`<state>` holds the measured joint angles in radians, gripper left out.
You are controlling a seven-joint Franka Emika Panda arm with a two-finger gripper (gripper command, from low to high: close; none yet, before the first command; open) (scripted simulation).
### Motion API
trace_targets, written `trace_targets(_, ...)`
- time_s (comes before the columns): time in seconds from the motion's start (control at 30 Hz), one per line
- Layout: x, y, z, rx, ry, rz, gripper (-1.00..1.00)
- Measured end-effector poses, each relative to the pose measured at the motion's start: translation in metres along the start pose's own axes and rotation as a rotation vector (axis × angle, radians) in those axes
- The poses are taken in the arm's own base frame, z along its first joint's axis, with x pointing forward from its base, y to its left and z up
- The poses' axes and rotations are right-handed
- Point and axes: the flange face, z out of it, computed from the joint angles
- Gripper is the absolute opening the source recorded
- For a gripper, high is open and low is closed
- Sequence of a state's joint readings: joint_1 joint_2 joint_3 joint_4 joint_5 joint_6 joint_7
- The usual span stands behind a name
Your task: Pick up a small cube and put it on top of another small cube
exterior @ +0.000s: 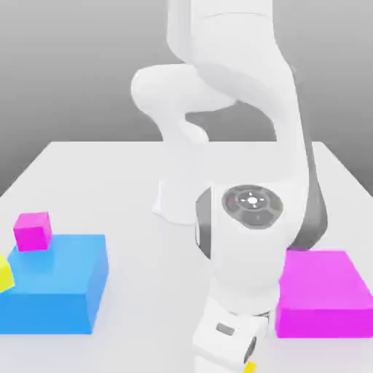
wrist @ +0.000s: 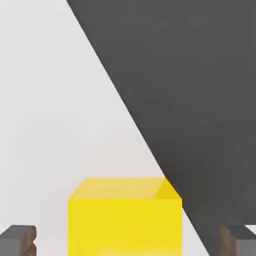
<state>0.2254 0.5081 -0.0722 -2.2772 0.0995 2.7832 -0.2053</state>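
Straddling the upright small cube (wrist: 125, 220), the end effector (wrist: 127, 240) stands open, fingers clear of it.

Two small yellow cubes — one (wrist: 125, 217), another (exterior: 4, 273) — one small magenta cube (exterior: 33, 231), one big blue block (exterior: 55, 284), one big magenta block (exterior: 323, 293)

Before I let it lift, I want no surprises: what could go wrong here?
The small yellow cube sits between the pincer's fingertips, yet gaps show on both sides, so lifting now might leave it behind. It also lies near the table edge; a nudge could push it off.
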Motion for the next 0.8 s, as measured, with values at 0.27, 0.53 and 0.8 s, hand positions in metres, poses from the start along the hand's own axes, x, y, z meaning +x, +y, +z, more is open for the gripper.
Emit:
trace_targets(0.27, 0.000, 0.000, -0.033, 0.000, -0.002, -0.001, -1.00)
trace_targets(0.53, -0.016, -0.179, -0.085, 0.012, -0.009, -0.293, -1.00)
trace_targets(0.8, -0.059, -0.299, -0.047, 0.000, -0.002, -0.505, 1.00)
